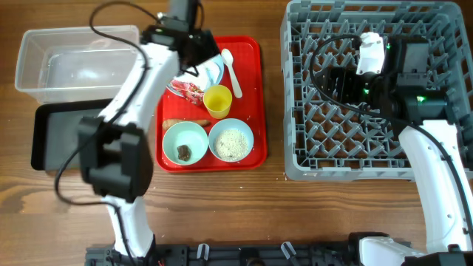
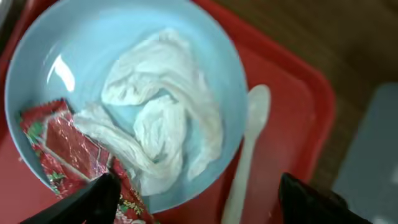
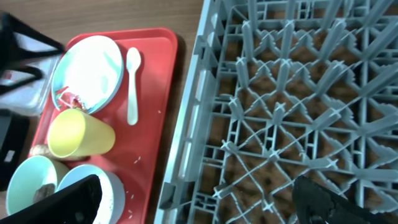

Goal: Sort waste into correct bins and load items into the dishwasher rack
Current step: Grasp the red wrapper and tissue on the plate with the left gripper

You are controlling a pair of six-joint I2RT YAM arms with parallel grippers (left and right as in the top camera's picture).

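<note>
left gripper (image 2: 199,183): mine, fingers spread wide, pinching nothing; it hangs low over the plate's rim.
right gripper (image 3: 199,205): mine too, fingers spread, nothing between them; it hovers above the rack on the side nearest the red tray.
plate (image 2: 124,37): pale blue, at the back of the red tray (image 1: 251,52), under my left wrist.
tissue (image 2: 161,118): crumpled white, lying inside the plate.
wrapper (image 2: 68,149): red and white, draped over the plate's edge, touching the tissue.
spoon (image 1: 229,70): white plastic, flat on the red tray just beside the plate, on the rack side.
yellow cup (image 1: 217,100): mouth up, on the red tray near the plate and the spoon's handle.
left bowl (image 1: 185,142): front of the red tray, with a dark lump (image 1: 183,153) inside.
right bowl (image 1: 231,140): just beside the left bowl, holding white rice (image 1: 232,144).
sausage stick (image 1: 175,123): orange-brown, on the red tray at the left bowl's rim.
clear tub (image 1: 74,63): on the table left of the red tray, towards the back.
black tray (image 1: 59,137): just in front of the clear tub.
rack (image 1: 369,118): grey grid crate with upright pegs, right of the red tray.
</note>
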